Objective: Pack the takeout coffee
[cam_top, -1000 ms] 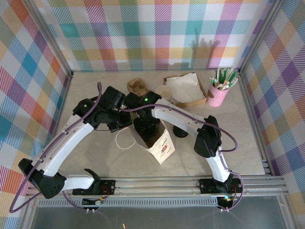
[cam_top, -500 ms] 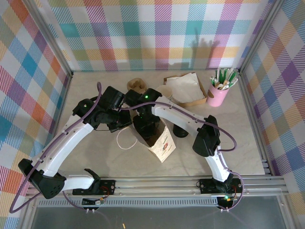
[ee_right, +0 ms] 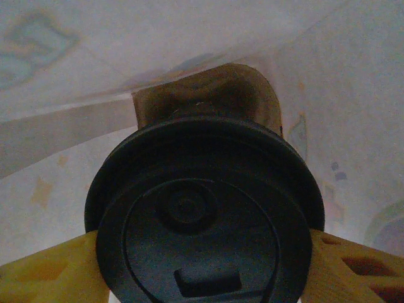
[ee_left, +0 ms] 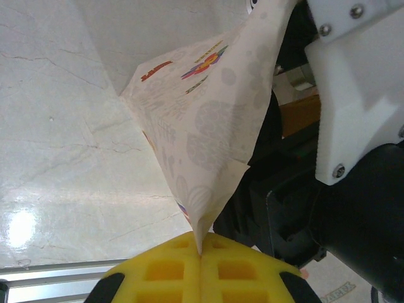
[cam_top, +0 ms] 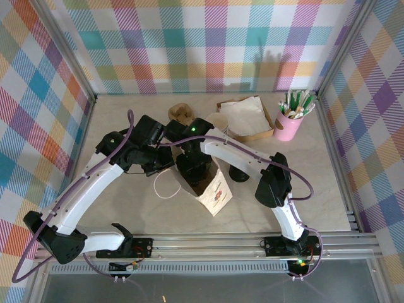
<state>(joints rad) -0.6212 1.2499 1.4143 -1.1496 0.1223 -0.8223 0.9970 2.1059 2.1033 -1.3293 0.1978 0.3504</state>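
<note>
Right jaws around takeout coffee [ee_right: 205, 214]

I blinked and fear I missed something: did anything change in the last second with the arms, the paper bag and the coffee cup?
Hardly anything. The right fingers, still clamped on the black-lidded paper coffee cup inside the white printed paper bag, barely moved. The left fingers still pinch the bag's edge. Nothing was grasped or released.

One printed paper bag [cam_top: 214, 194], one lidded coffee cup [ee_right: 205, 227], one pink straw holder [cam_top: 287, 129], one napkin tray [cam_top: 252, 135]
</note>
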